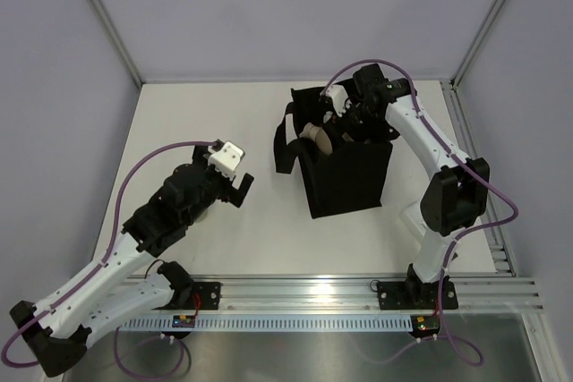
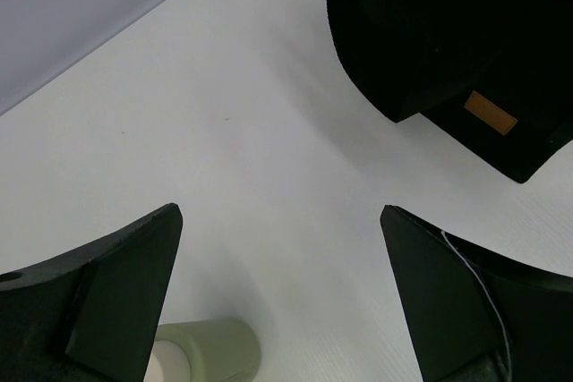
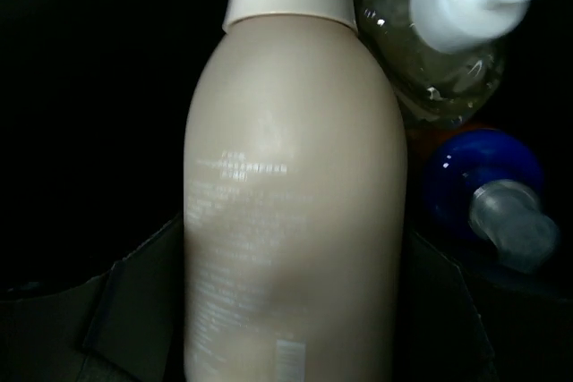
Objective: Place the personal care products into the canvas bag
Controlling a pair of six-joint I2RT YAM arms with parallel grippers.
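**Entry: packing, step in hand.** Lowering one product into the canvas bag (image 1: 351, 181), a black boxy tote standing right of centre in the overhead view, mouth open and handles flopped to its left.

**Right gripper** (image 1: 343, 124): down in the bag's mouth, nearly fully open, dark fingers flanking a beige bottle (image 3: 291, 203); it reads as a hold.

**Beige bottle:** smooth, rounded shoulders, paler cap at the top of the wrist frame, fine white print on the body.

**Already in the bag:** clear bottle with white pump (image 3: 448, 42) at upper right and blue bottle (image 3: 483, 176) at right, both close beside the beige one.

**Left gripper** (image 1: 237, 183): spread wide, holding nothing, over the surface left of the bag. A pale cream bottle (image 2: 210, 355) lies just below it, at the bottom edge of its wrist view.

**Next move, as judged:** let go of the beige bottle without knocking its neighbours and lift clear of the rim; the left arm then descends on the cream bottle.
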